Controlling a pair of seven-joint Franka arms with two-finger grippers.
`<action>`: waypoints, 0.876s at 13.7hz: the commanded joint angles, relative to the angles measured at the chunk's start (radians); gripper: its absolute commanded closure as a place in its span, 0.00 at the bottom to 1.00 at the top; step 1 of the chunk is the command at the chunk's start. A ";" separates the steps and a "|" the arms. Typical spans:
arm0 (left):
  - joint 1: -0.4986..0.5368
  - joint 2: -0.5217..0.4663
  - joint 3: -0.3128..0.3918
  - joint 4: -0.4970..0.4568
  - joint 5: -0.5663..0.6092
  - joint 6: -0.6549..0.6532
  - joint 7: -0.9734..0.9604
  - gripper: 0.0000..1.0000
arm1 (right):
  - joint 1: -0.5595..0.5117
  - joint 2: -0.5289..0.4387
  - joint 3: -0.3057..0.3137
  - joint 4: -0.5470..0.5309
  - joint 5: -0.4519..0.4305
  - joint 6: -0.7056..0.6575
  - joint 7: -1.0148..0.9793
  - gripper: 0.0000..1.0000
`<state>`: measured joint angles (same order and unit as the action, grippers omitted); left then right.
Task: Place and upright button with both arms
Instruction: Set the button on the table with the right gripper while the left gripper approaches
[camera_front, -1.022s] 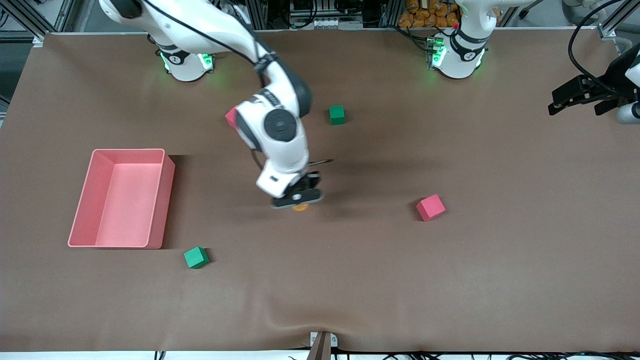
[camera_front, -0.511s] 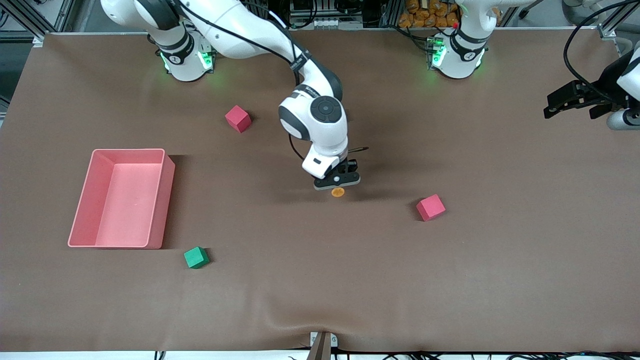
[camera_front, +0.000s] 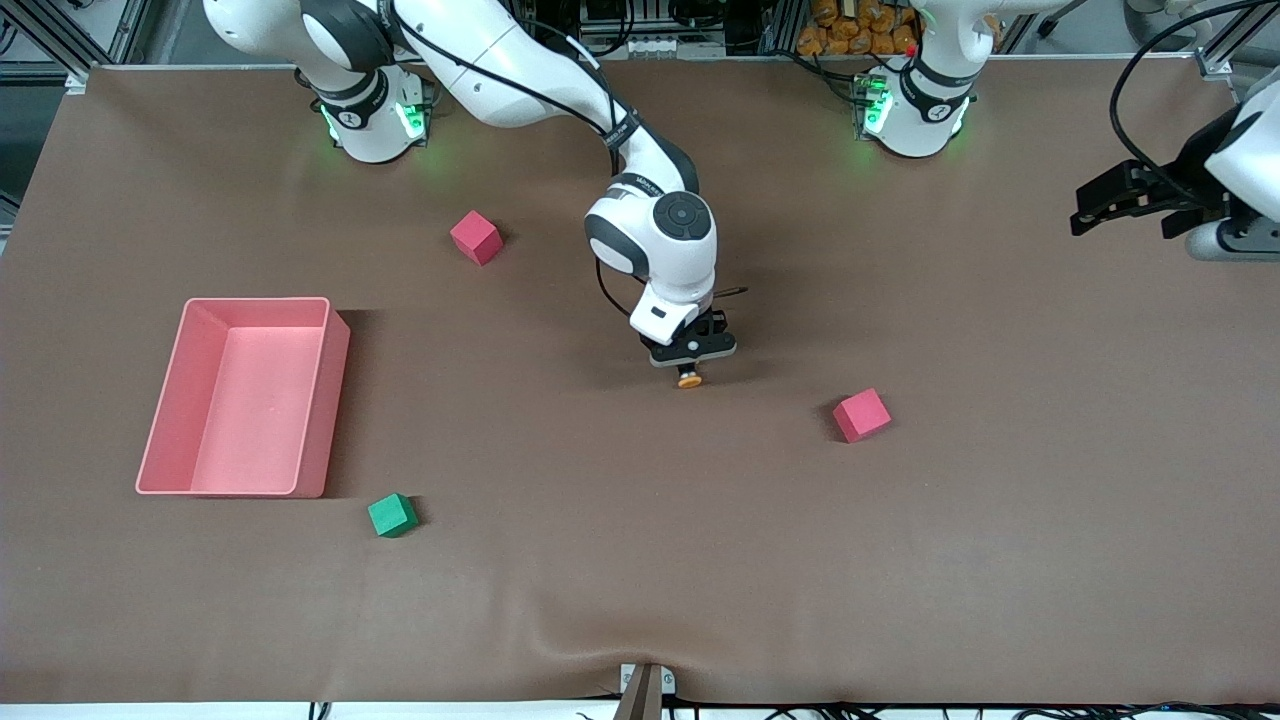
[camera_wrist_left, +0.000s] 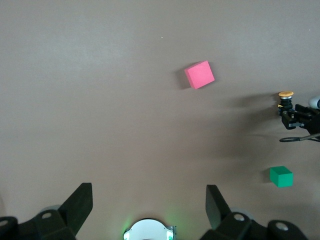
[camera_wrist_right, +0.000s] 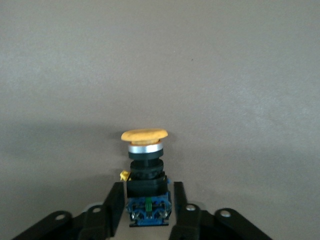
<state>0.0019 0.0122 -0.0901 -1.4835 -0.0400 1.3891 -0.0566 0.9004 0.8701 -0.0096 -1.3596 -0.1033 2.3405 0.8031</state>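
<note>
Releasing step: right gripper (camera_front: 692, 362) opening around the button's base at mid-table. Left gripper (camera_front: 1125, 196) spread, waiting. Next: right gripper backing away, probably.

A brown cloth-covered table (camera_front: 640, 560) carries an open pink plastic rectangular bin (camera_front: 160, 440) toward the right arm's end. A green foam cube (camera_front: 392, 515) lies near the bin's corner, closer to the front edge. One red foam cube (camera_front: 476, 237) and another red foam cube (camera_front: 861, 415) sit well apart.

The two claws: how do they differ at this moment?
The right claw is opening around the small orange-capped push-button over the middle of the brown table; the left claw is open, holding nothing, waiting over its own end of the table. Both are black, two-fingered.
</note>
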 joint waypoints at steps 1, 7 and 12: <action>0.000 0.005 -0.002 0.006 -0.015 -0.015 0.006 0.00 | 0.006 -0.002 -0.018 0.040 -0.032 -0.026 0.034 0.00; -0.003 0.026 -0.019 0.008 -0.033 -0.015 0.003 0.00 | -0.040 -0.215 -0.061 0.031 -0.027 -0.267 -0.039 0.00; -0.014 0.103 -0.022 0.015 -0.121 -0.004 -0.090 0.00 | -0.202 -0.374 -0.059 -0.068 -0.018 -0.452 -0.255 0.00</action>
<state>-0.0033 0.0669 -0.1073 -1.4886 -0.1104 1.3890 -0.0914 0.7498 0.5484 -0.0862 -1.3185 -0.1082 1.8709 0.5927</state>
